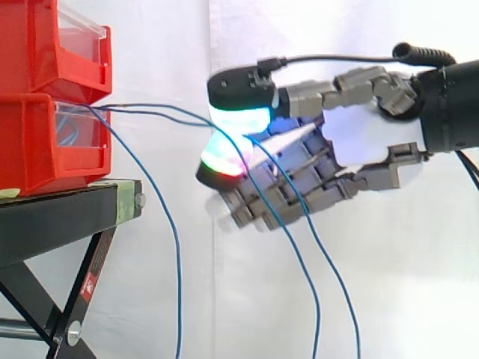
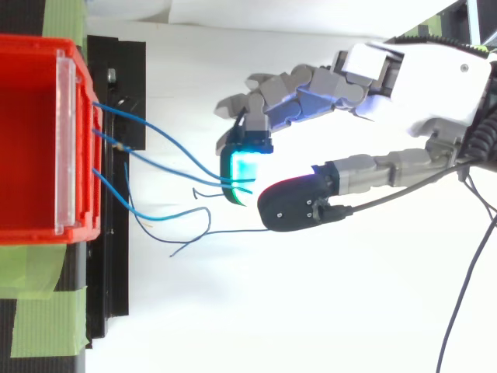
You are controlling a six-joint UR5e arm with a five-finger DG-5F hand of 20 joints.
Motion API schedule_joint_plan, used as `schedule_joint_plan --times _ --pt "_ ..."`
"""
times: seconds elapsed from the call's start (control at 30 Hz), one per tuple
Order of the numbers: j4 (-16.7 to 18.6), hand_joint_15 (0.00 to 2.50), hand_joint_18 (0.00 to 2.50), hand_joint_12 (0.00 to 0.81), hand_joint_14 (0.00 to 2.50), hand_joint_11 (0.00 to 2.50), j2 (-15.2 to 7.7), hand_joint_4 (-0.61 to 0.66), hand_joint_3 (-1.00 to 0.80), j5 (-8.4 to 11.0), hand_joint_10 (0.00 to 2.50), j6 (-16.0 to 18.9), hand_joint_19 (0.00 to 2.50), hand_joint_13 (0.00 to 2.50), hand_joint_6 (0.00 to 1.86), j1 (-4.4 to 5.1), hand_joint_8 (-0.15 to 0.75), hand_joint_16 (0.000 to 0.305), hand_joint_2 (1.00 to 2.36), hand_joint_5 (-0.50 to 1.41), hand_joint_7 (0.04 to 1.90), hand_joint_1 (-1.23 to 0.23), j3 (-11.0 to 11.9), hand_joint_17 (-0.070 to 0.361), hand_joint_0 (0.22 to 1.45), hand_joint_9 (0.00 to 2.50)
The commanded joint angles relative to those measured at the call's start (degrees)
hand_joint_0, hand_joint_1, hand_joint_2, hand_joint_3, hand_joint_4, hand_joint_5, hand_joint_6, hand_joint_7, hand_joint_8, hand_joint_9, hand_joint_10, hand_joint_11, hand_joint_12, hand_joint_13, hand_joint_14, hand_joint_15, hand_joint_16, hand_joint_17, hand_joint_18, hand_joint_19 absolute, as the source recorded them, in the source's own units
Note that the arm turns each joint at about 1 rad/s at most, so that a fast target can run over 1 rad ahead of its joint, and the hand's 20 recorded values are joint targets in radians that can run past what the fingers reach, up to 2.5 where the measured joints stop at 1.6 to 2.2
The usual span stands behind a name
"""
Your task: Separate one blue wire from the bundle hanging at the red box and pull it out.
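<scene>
Several blue wires hang out of the front of the lower red bin (image 1: pixel 37 146) (image 2: pixel 31 233). Two blue wires (image 1: pixel 161 112) (image 2: pixel 171 161) run almost level from the bin to my hand (image 1: pixel 359 142) (image 2: pixel 404 70), which reaches in from the right. One passes between the thumb pad (image 1: pixel 239 101) and a glowing finger pad (image 1: pixel 221 161) (image 2: pixel 242 175), which pinch it; the other runs in front of the lower pad. Beyond the pinch both wires drape across the curled fingers and hang down. A third blue wire (image 1: pixel 177 262) (image 2: pixel 167 216) dangles free close to the bin, apart from the hand.
A second red bin (image 1: pixel 52 45) is stacked on the lower one. Both rest on a black stand (image 1: pixel 60 217) (image 2: pixel 116 256) with green tape (image 2: pixel 39 311) on it. A white curtain (image 1: pixel 150 45) forms the background.
</scene>
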Motion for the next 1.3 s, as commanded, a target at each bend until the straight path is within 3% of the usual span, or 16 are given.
schedule_joint_plan --times 0.0,0.17,0.27,0.33,0.67,1.0,1.27 --pt "-3.28 0.20 0.04 0.391 0.01 0.35 -0.01 -0.12 -0.05 0.46 0.01 2.44 0.10 0.15 0.86 -0.15 0.256 0.058 1.02 -0.12 1.18 -0.82 0.00 0.130 0.60 0.53" --pt "-4.95 0.20 0.14 0.401 0.01 0.34 -0.01 -0.12 -0.05 3.45 0.01 6.22 0.11 0.23 0.85 -0.33 0.266 0.058 1.02 -0.12 1.23 -0.84 0.00 0.131 0.60 0.59" --pt "-8.47 0.20 0.16 0.402 0.01 0.36 -0.01 -0.11 -0.05 5.82 0.01 8.85 0.12 0.24 0.85 -0.15 0.269 0.058 1.02 -0.12 1.23 -0.84 0.00 0.130 0.60 0.60" --pt "-9.96 0.21 0.18 0.407 0.01 0.37 -0.01 -0.12 -0.05 6.35 0.01 9.73 0.13 0.26 0.85 -0.06 0.269 0.058 1.02 -0.12 1.22 -0.84 0.00 0.130 0.60 0.61" --pt "-18.40 0.24 0.25 0.408 0.01 0.39 -0.01 -0.12 -0.05 6.26 0.01 18.35 0.18 0.31 0.85 -0.33 0.271 0.056 1.02 -0.13 1.24 -0.83 0.00 0.126 0.60 0.63" --pt "-21.03 0.25 0.30 0.410 0.01 0.40 -0.01 -0.13 -0.06 6.35 0.01 20.98 0.21 0.34 0.85 0.02 0.279 0.056 1.02 -0.13 1.24 -0.82 -0.09 0.125 0.60 0.65" --pt "-20.86 0.26 0.32 0.412 0.01 0.41 0.96 -0.13 -0.06 6.26 0.01 22.30 0.22 0.36 0.85 0.11 0.281 0.055 1.02 -0.13 1.23 -0.82 -3.60 0.124 0.60 0.65"
